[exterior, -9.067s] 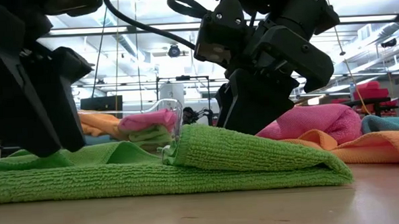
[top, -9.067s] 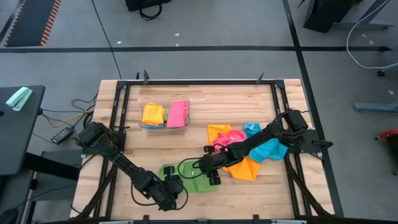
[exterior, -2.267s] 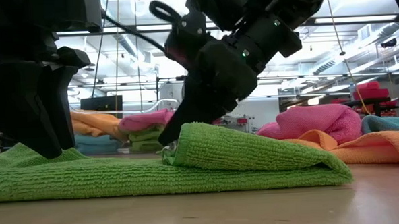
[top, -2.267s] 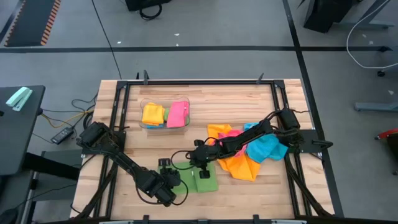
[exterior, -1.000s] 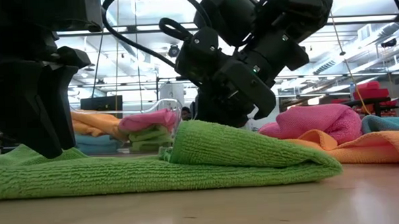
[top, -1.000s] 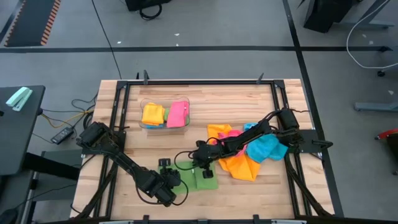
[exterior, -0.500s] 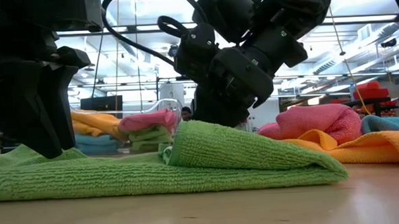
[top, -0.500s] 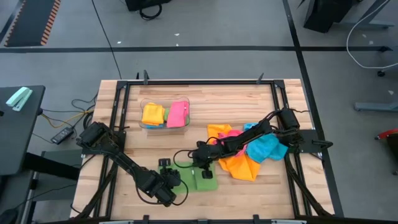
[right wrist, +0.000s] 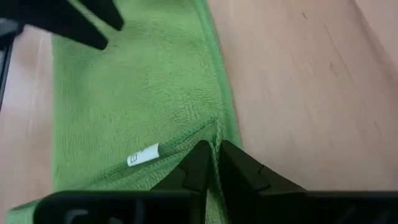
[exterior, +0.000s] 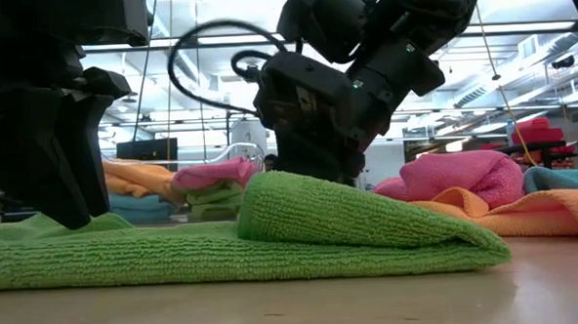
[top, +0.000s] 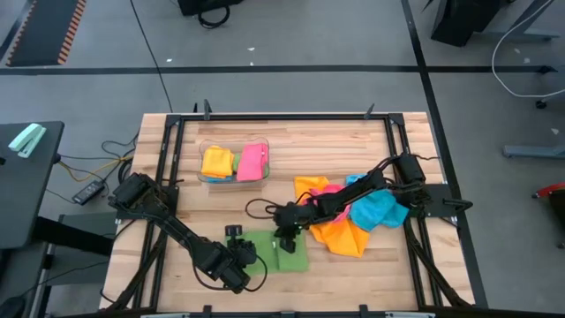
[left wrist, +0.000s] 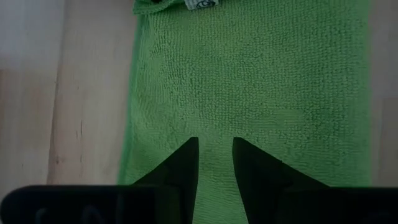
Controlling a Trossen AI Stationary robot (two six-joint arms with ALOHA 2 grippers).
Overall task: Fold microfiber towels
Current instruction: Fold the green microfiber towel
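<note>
Green towel point(top: 284, 251) lies flat on the wooden table point(top: 353, 141), near the front edge, about midway across. Both pincers are at it.

Left pincer point(left wrist: 215, 144): low over the towel's left part, fingers part open with a slim strip of green cloth seen between them. Just above the cloth, not gripping it. In the low view the left arm stands as a dark mass over the towel's left end point(exterior: 43, 124).

Right pincer point(right wrist: 211, 149): nearly closed, pinching the towel's edge at a corner, just beside a small white label point(right wrist: 143, 155). In the low view a layer of the towel is raised and curled over the flat layer below, forming a rounded fold point(exterior: 271, 207) right under the right arm's head.

Bare wood shows to one side of the towel in both wrist views.

Pile of loose towels point(top: 357, 221) right of the green one, under the right arm: orange, pink, blue, overlapping, unfolded.

Clear bin point(top: 234, 163) at the table's back left, well apart from the green towel, holds folded towels, a yellow and a pink on top.
</note>
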